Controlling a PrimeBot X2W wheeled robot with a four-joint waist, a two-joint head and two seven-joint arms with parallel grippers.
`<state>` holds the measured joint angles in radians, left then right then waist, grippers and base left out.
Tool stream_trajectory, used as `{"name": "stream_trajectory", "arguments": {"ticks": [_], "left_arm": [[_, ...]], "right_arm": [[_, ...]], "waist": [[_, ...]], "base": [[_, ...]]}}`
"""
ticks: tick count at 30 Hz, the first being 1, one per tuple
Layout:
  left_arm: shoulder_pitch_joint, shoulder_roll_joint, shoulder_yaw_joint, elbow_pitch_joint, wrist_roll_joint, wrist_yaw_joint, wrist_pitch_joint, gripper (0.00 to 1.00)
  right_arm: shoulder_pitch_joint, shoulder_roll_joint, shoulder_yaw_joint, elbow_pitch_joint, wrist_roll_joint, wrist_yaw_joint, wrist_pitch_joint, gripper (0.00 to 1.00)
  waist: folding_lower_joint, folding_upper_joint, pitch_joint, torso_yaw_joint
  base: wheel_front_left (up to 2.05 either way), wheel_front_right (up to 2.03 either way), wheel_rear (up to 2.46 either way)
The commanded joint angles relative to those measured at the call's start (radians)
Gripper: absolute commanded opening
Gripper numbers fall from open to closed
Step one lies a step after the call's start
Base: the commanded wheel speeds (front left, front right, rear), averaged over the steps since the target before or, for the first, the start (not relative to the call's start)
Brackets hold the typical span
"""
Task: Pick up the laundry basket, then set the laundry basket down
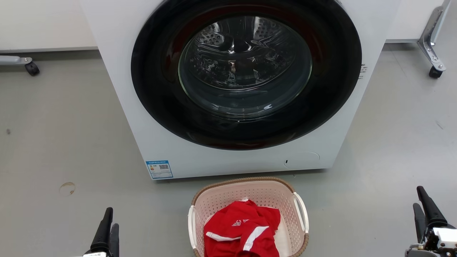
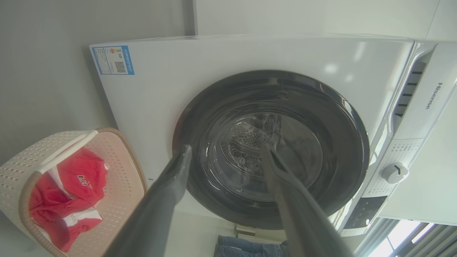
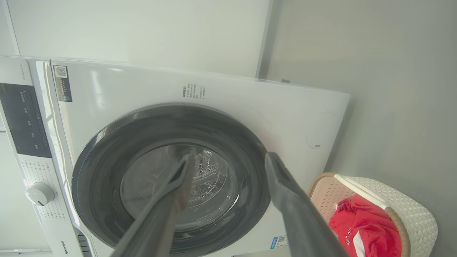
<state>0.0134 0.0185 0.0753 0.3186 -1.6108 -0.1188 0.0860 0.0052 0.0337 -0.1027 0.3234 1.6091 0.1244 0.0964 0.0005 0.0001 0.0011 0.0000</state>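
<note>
The laundry basket [image 1: 228, 194], pale pink-cream with a brown rim and white side handles, stands on the grey floor just in front of the washing machine, at the bottom centre of the head view. Red clothing with white trim [image 1: 242, 228] lies inside it. My left gripper [image 1: 109, 223] is at the lower left, well to the left of the basket, open and empty. My right gripper [image 1: 421, 203] is at the lower right, far from the basket, open and empty. In the left wrist view the basket [image 2: 117, 167] is at lower left; in the right wrist view the basket [image 3: 410, 210] is at lower right.
A white front-loading washing machine [image 1: 171, 150] with a dark round door [image 1: 246, 71] shut stands right behind the basket. Caster legs of frames stand at the far left [image 1: 31, 67] and far right [image 1: 435, 71]. Bare grey floor [image 1: 53, 142] lies on both sides.
</note>
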Motion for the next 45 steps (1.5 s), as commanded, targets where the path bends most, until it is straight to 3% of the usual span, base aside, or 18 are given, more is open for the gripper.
{"name": "stream_trajectory", "arguments": {"ticks": [1, 10, 24, 45], "left_arm": [[-0.024, 0.008, -0.001, -0.036, -0.001, -0.001, -0.01, 1.0], [-0.014, 0.01, -0.006, -0.061, 0.005, -0.002, -0.036, 1.0], [0.001, 0.013, -0.003, -0.092, 0.153, 0.017, -0.075, 1.0], [0.027, 0.028, -0.056, -0.131, 0.563, 0.074, -0.136, 1.0]], "right_arm": [[-0.037, -0.029, 0.009, -0.033, -0.008, 0.001, -0.012, 1.0], [-0.044, -0.037, 0.042, -0.051, -0.018, 0.001, -0.034, 1.0], [-0.067, -0.059, 0.099, -0.039, -0.166, 0.002, -0.085, 1.0], [-0.089, -0.053, 0.138, -0.032, -0.605, 0.003, -0.146, 1.0]], "waist": [[0.0001, -0.0001, 0.001, 0.0], [-0.0004, -0.0001, 0.002, 0.0], [-0.0004, -0.0001, 0.001, -0.001], [-0.0004, -0.0001, 0.0, -0.003]], "base": [[0.0, 0.0, 0.0], [0.0, 0.0, 0.0], [0.0, 0.0, 0.0], [0.0, 0.0, 0.0]]}}
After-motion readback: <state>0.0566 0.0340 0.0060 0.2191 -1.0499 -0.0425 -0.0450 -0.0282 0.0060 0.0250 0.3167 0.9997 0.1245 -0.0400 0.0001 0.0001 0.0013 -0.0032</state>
